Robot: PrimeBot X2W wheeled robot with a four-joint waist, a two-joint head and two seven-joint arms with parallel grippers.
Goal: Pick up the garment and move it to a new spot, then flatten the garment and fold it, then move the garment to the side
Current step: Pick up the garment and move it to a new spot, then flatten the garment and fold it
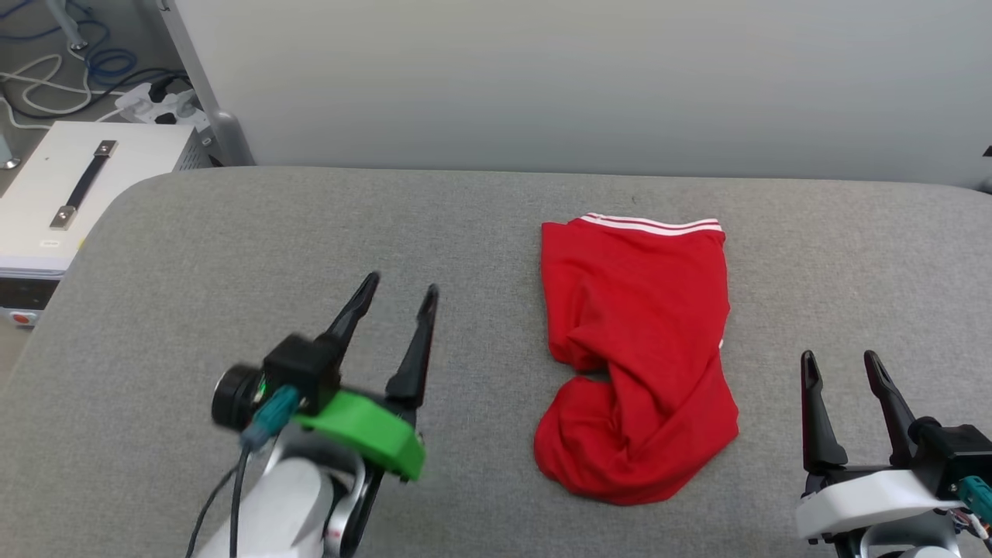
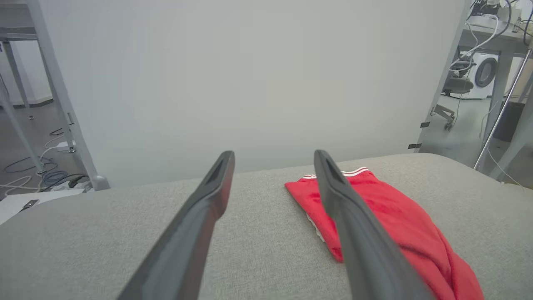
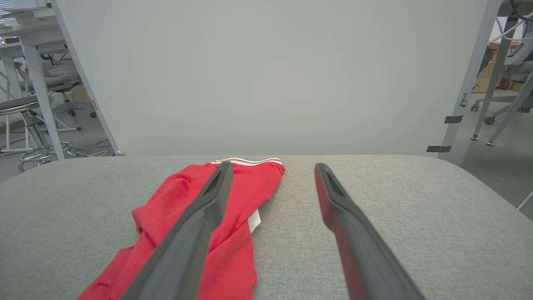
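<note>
Garment (image 1: 635, 325) on grey table (image 1: 232, 248), pale panel (image 1: 542, 77) behind

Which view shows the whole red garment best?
Head view: the garment lies whole, unobstructed, on the grey surface. Both wrist views catch it low-angle, crossed by a gripper finger and cut at the bottom edge.

Arm fittings, left: left gripper (image 1: 403, 283) with two long, dark, tapering fingers (image 2: 200, 225), each slotted near the tip; bright green bracket (image 1: 364, 430); black camera module (image 1: 232, 397) with a round lens; teal connector (image 1: 267, 418); black cable (image 1: 236, 488); pale grey forearm (image 1: 283, 504).
Arm fittings, right: right gripper (image 1: 839, 356) with matching dark fingers; white wrist housing (image 1: 868, 496); black block (image 1: 957, 449); second teal connector (image 1: 978, 496).
</note>
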